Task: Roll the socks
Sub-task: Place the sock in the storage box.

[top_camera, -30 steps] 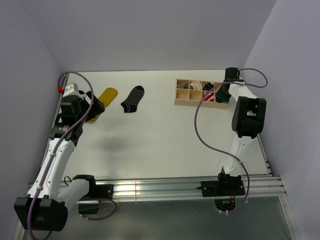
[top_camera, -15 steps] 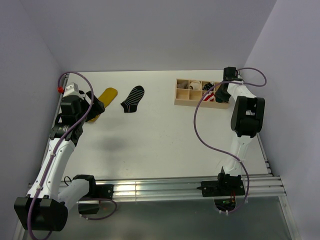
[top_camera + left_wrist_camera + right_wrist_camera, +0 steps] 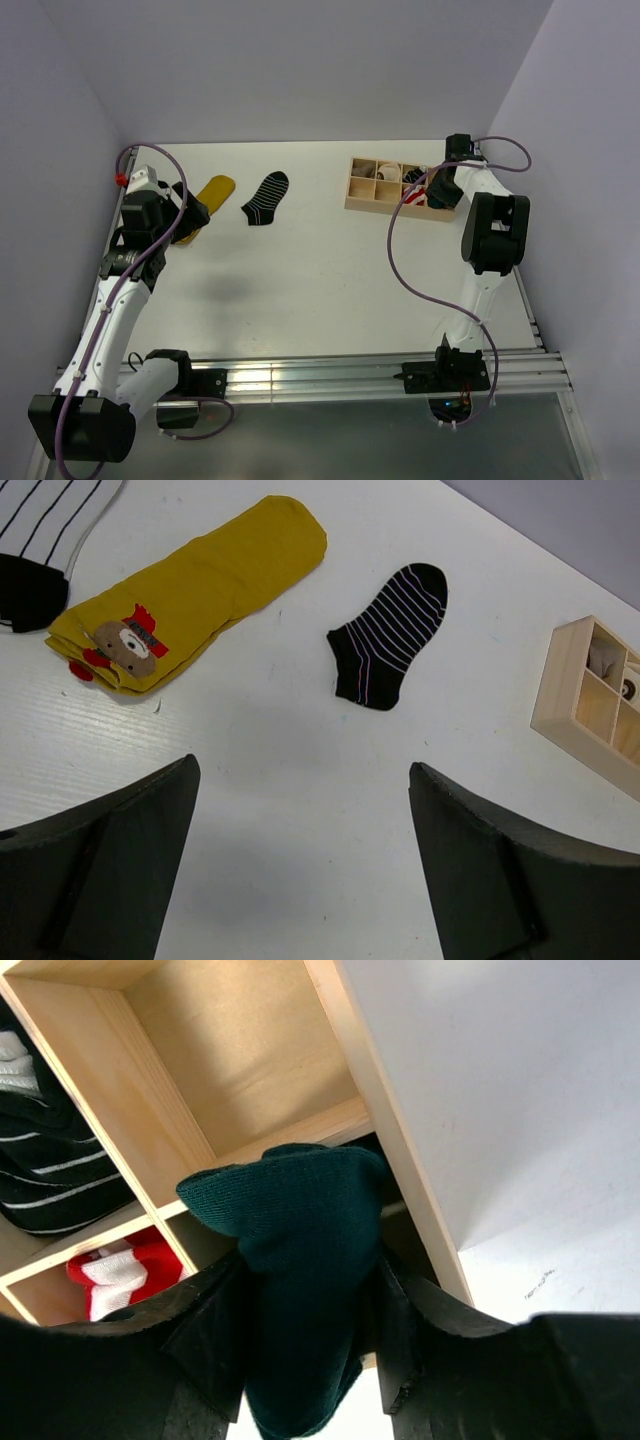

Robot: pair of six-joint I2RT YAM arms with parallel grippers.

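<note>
I am watching white table (image 3: 300,290) sitting between pale walls (image 3: 300,70); left gripper (image 3: 302,780) hanging wide open; right gripper (image 3: 300,1315) opening around dark green sock (image 3: 290,1200) at wooden box (image 3: 240,1060).

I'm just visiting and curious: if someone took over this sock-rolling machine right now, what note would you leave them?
Left pincer: open, empty, above the table.
Right pincer: opening around the dark green sock, over a compartment of the wooden box.
Done: black striped roll and red-and-white roll sit in the box.
Left: release it; roll the yellow bear sock, black striped sock and white striped sock lying flat.
</note>
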